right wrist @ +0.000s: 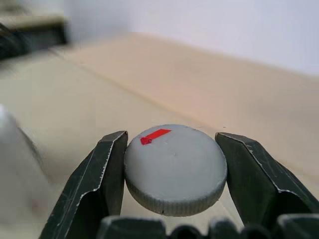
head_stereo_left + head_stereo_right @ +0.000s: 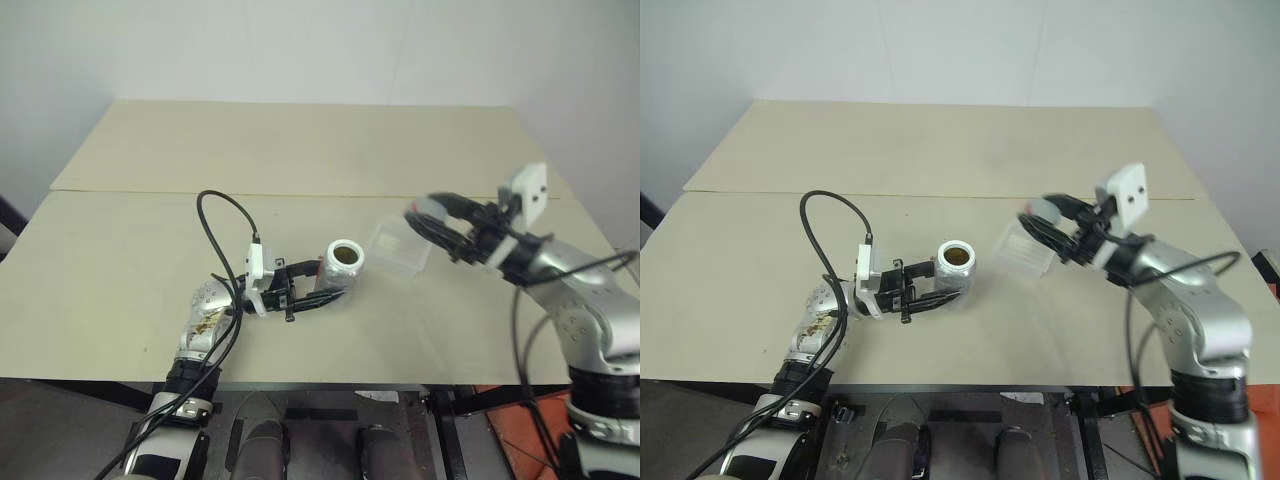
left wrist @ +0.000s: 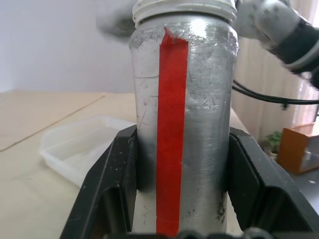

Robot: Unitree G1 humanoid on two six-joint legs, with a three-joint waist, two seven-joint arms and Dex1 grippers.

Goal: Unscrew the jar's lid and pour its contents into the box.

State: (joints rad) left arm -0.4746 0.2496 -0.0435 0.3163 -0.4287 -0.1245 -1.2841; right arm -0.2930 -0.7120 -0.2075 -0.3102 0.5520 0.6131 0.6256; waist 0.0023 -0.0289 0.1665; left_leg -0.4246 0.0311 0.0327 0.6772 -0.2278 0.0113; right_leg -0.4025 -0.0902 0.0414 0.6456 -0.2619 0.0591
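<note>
White walls back a pale beige bench (image 2: 300, 150) made of 2 boards with a seam running across. Near the front edge, the left pincer (image 2: 318, 287) is clamped on the jar (image 2: 340, 268), held just above the bench with its open mouth tilted up toward the head camera; brownish contents (image 2: 957, 256) show dimly inside, too small to make out. Seen from the left wrist, the jar is a scratched silvery cylinder with a white threaded rim and 1 red tape strip down its side; its base is cut off and no writing is legible. Just beside it, on the robot's right, lies the clear plastic box (image 2: 398, 248). The right pincer (image 2: 432, 222), blurred, hangs over the box's far end, closed on the grey ribbed lid (image 1: 174, 169), which bears a small red mark.
</note>
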